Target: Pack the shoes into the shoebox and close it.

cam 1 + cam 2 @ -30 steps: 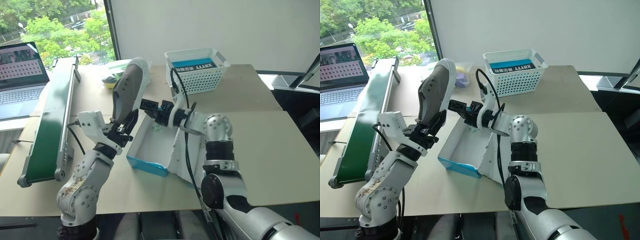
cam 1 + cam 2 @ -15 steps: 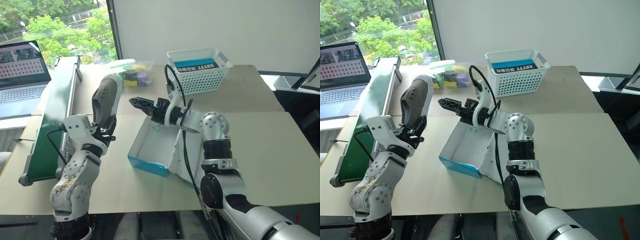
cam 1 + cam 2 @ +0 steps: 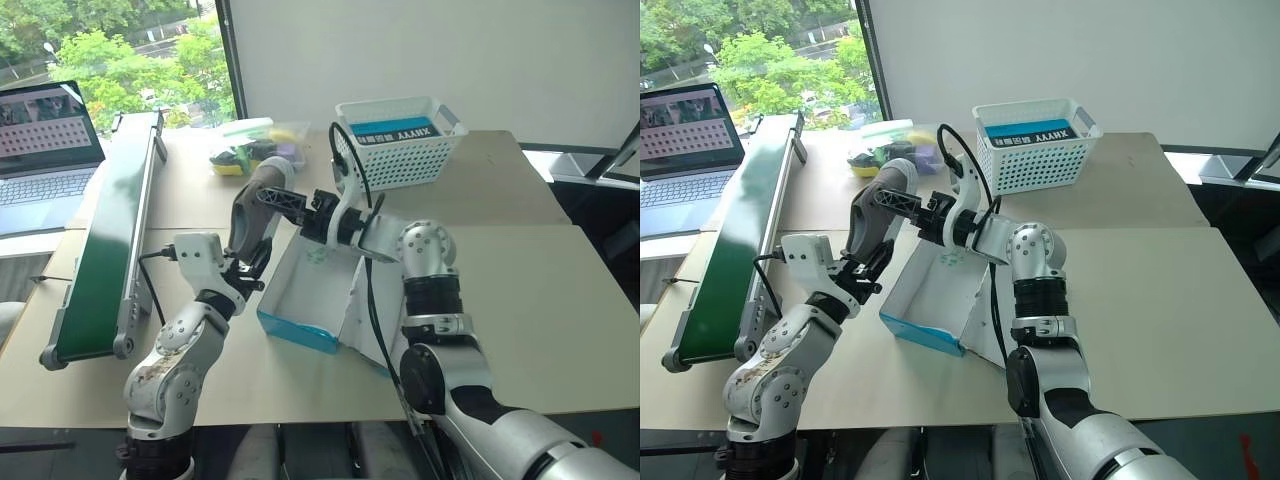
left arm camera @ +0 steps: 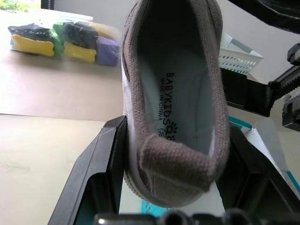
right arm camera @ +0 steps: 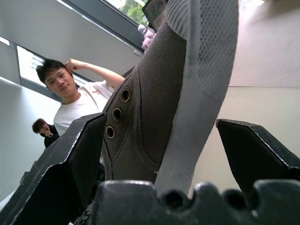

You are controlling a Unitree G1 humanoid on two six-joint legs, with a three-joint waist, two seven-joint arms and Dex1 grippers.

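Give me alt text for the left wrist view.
A grey shoe is clamped at its heel between the left gripper's black fingers, its opening facing the camera. Behind it lie a bag of toys on the table and a white basket.

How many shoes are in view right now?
1: a grey shoe clamped in the left end effector, above the open shoebox's edge. The other shoe may be hidden.

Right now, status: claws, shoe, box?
Left claw shut on shoe. Right claw open, straddling the shoe. Shoebox open, empty, directly below. Nothing in the way.
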